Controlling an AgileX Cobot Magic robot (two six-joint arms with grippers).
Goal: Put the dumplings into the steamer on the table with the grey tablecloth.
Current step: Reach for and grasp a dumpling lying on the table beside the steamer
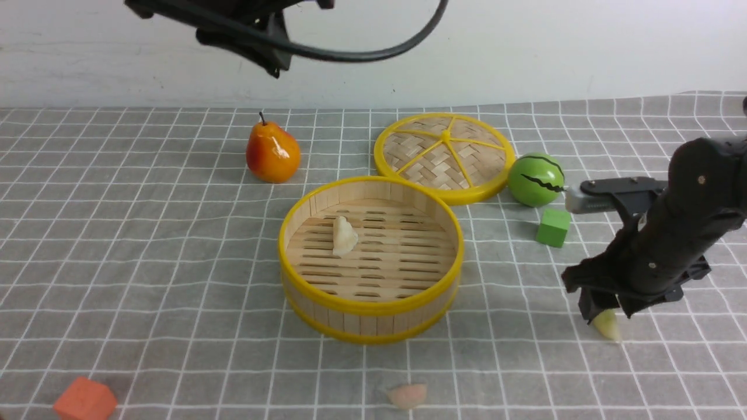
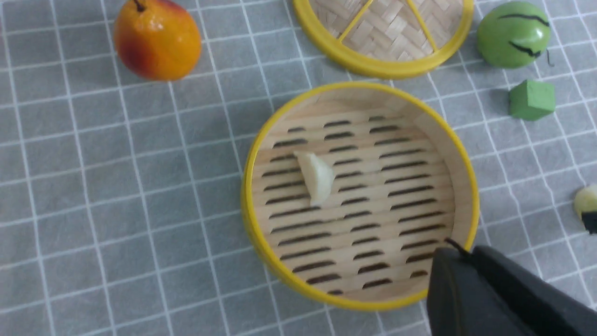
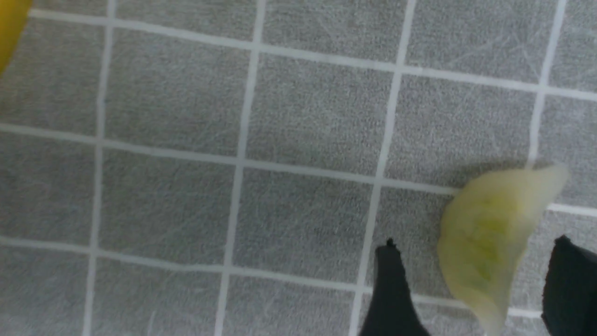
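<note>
The round steamer (image 1: 370, 329) sits on the grey tablecloth (image 1: 175, 291) with white lines, on the table. One whitish dumpling (image 1: 344, 236) is inside it, on the slats. The right claw (image 3: 471, 280) is apart, and the yellow-green dumpling (image 3: 485, 242) lies on the cloth between its two tips. The pink dumpling (image 1: 408, 396) is on the cloth too, on the near side of the steamer. The left claw (image 2: 459, 249) is together with nothing in it, up over the table. Behind the steamer is a flat woven lid (image 1: 446, 153), with a green ball with dark stripes (image 1: 536, 179) beside it and a green block (image 1: 553, 228) near the ball. An orange pear (image 1: 272, 153) stands at the back, and an orange block (image 1: 86, 399) is near the front left.
</note>
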